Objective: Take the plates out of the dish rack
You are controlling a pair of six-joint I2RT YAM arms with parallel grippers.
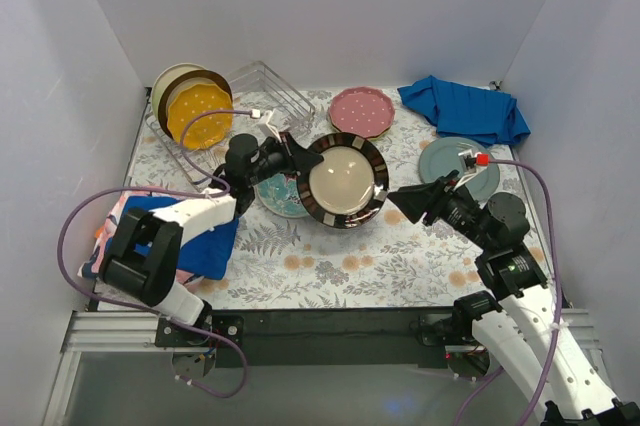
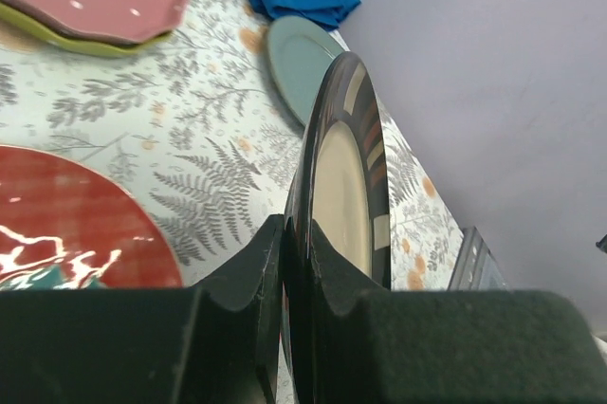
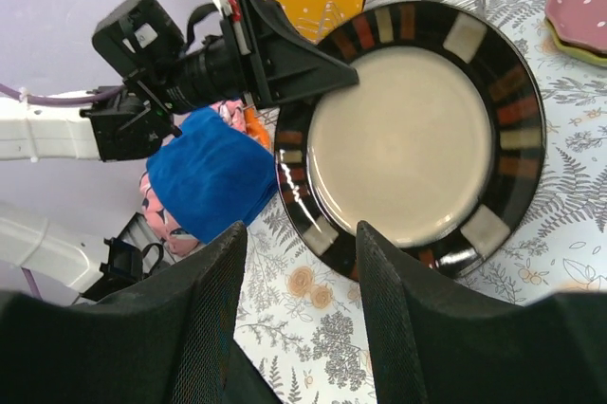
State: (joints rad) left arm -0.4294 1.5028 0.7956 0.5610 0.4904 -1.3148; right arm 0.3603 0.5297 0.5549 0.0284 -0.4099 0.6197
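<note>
Overhead view of a table under a fern-print cloth, with two black-fingered robot arms reaching in from the near edge. At the far left lies a crumpled blue cloth on a pink patterned one. Behind it, in the back left corner, stands the silver wire dish rack. An orange dotted plate stands on edge at its left end, with a dark brown-rimmed plate right behind, then a cream one; the rest of the rack shows bare wire.

In front of the rack, the left gripper is pinched tight on the left rim of a glossy dark-rimmed plate with a cream centre. The left wrist view shows that rim wedged edge-on between the two fingers. The plate is out of the rack, at the middle of the table, its face turned up toward the overhead camera. Its left edge overlaps a teal-red floral plate lying flat on the table.

Behind the held plate, a pink scalloped plate rests on a lime-green plate.

The right gripper points at the held plate's right rim, close to it, fingers about half spread with nothing between them.

At the back right is a bunched blue cloth, and in front of it a grey-teal plate lies flat
</note>
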